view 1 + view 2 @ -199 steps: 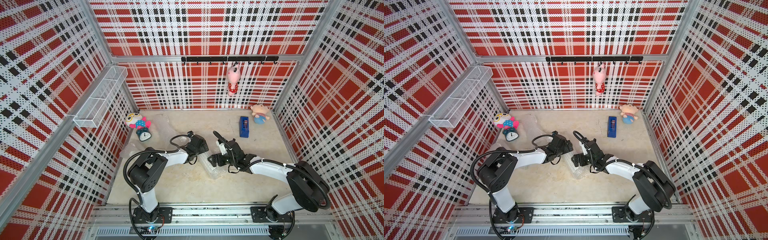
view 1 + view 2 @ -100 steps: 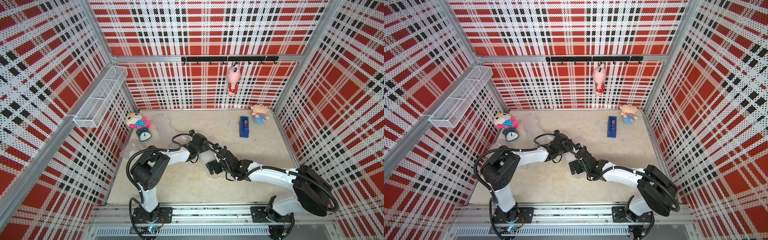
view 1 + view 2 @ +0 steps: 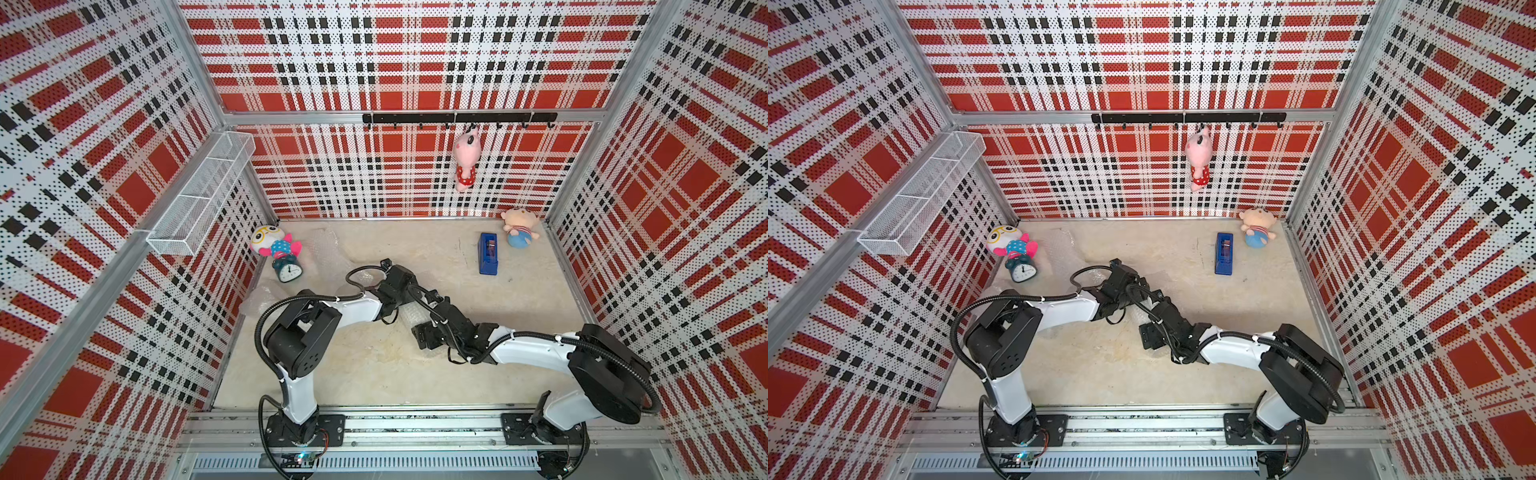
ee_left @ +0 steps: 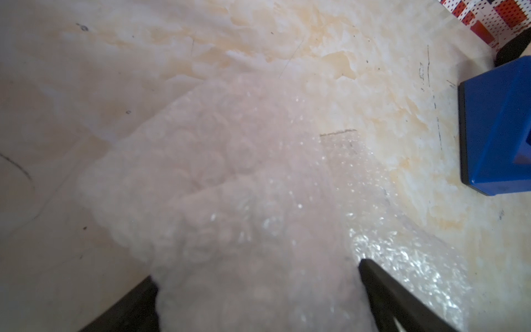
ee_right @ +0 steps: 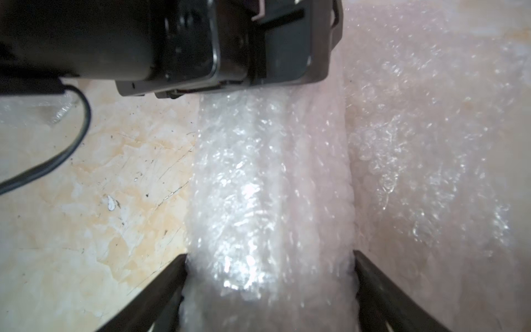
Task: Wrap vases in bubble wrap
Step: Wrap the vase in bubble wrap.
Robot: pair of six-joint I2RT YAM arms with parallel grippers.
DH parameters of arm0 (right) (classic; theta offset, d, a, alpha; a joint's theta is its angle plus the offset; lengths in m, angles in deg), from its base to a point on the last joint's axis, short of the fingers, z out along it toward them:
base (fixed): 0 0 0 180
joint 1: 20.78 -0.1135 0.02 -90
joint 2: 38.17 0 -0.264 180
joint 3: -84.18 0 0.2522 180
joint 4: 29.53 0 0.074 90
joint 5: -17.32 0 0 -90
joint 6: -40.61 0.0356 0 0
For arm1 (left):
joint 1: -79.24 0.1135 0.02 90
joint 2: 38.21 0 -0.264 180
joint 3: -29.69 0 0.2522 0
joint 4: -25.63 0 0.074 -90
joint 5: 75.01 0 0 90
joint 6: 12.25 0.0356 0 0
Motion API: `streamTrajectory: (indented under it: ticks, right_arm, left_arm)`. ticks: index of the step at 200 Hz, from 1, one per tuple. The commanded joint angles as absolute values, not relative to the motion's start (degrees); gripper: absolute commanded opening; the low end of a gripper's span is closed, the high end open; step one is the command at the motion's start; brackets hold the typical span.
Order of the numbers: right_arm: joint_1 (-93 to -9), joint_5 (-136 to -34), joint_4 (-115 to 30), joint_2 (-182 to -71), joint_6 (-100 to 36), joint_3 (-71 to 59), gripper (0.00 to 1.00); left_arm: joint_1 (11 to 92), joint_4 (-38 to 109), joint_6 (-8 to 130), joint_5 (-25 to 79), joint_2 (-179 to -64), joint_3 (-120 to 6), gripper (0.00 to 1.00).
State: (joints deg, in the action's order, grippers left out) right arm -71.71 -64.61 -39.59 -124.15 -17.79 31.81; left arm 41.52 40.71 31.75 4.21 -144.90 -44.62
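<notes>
1. Clear bubble wrap [image 5: 267,172], rolled into a tube, lies on the beige desk [image 3: 365,370].
2. Its long axis runs from my right gripper [image 5: 270,254] to my left gripper [image 4: 257,270].
3. Left jaws gape astride it; right jaws touch its sides, and I cannot tell whether they grip.

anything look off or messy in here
Nothing spilled or broken. Slightly untidy: loose bubble wrap lies crumpled beside the alarm clock, and the wrapped bundle lies on its side on the table rather than upright.
</notes>
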Motion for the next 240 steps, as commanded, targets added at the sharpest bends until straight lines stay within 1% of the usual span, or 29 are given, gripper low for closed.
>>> streamTrajectory:
  ticks: [1,40,67,83,111,143,161,205,226,240]
  right_arm:
    - [-69.4,-69.6,-36.0,-122.6,-11.2,36.7,0.82]
    - [-65.8,-76.0,-28.5,-119.6,-6.4,42.5,0.79]
    - [-64.8,-78.0,-25.4,-119.5,-2.6,44.3,0.78]
    - [-64.5,-79.3,-22.0,-119.8,0.0,45.7,0.78]
    - [-64.4,-82.0,-16.9,-121.4,2.6,46.6,0.76]
    - [-64.5,-84.7,-11.8,-124.8,5.1,46.5,0.73]
    - [-64.6,-84.3,-10.6,-126.1,5.6,46.3,0.72]
    - [-65.7,-82.7,-9.2,-126.8,7.6,46.4,0.72]
    - [-65.8,-81.9,-8.6,-126.6,8.4,47.0,0.73]
    - [-65.8,-81.1,-9.3,-125.6,7.8,47.1,0.76]
  left_arm:
    - [41.3,43.9,33.0,5.9,-146.6,-47.0,0.98]
    - [42.0,47.0,34.1,5.0,-144.9,-52.2,0.98]
    - [41.8,49.8,34.7,0.9,-141.7,-53.0,0.98]
    - [41.0,50.7,34.7,-2.1,-138.9,-51.4,0.98]
    - [39.3,49.9,33.8,-3.1,-134.4,-46.0,0.98]
    - [38.2,45.2,32.3,0.4,-131.6,-40.2,0.99]
    - [38.4,44.4,31.8,1.5,-132.6,-39.3,1.0]
    - [38.5,43.9,32.3,3.6,-137.5,-40.5,0.96]
    - [38.1,44.9,32.6,3.6,-139.8,-42.1,0.94]
    - [37.6,46.5,33.1,2.5,-141.3,-43.5,0.91]
